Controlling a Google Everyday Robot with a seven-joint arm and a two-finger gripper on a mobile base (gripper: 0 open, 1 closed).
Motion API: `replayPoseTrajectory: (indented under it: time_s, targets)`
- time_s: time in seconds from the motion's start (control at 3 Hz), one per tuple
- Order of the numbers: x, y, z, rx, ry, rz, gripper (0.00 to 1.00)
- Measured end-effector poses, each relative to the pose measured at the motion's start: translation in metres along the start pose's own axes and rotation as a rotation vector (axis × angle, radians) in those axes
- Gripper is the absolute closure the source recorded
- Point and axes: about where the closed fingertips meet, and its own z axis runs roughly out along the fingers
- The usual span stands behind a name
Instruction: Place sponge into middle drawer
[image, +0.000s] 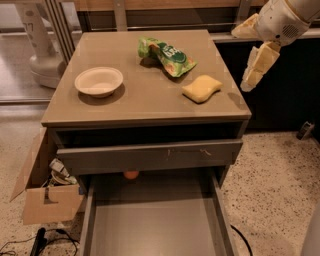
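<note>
Sponge (202, 88) lies flat on the cabinet top (135, 102), right side near the front edge, just in front of the green snack bag (167, 55) and well apart from the white bowl (99, 81). Gripper (248, 54) hangs off the right edge of the cabinet, above and right of the sponge, not touching it; fingers look spread, nothing between them. Middle drawer (155, 230) is pulled out below, floor bare. Sponge should be light, soft and squashy, not slippery or fragile; it will give under a pinch. Best hold is probably from above across the narrow waist between its wavy edges, closing well past first contact. Drawer front is cut off by the bottom edge, so how far out it is pulled can't be judged. Arm mostly out of frame. Small orange thing (131, 174) at the drawer's back, under the scratched upper drawer (150, 156), can't be identified. Contents of the cardboard box (47, 202) on the left are unclear.
</note>
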Motion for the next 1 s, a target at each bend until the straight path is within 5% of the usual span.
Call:
replayPoseTrajectory:
  time_s: [1.0]
  targets:
    - [0.041, -0.035, 0.063, -0.065, 0.04, 0.061, 0.0]
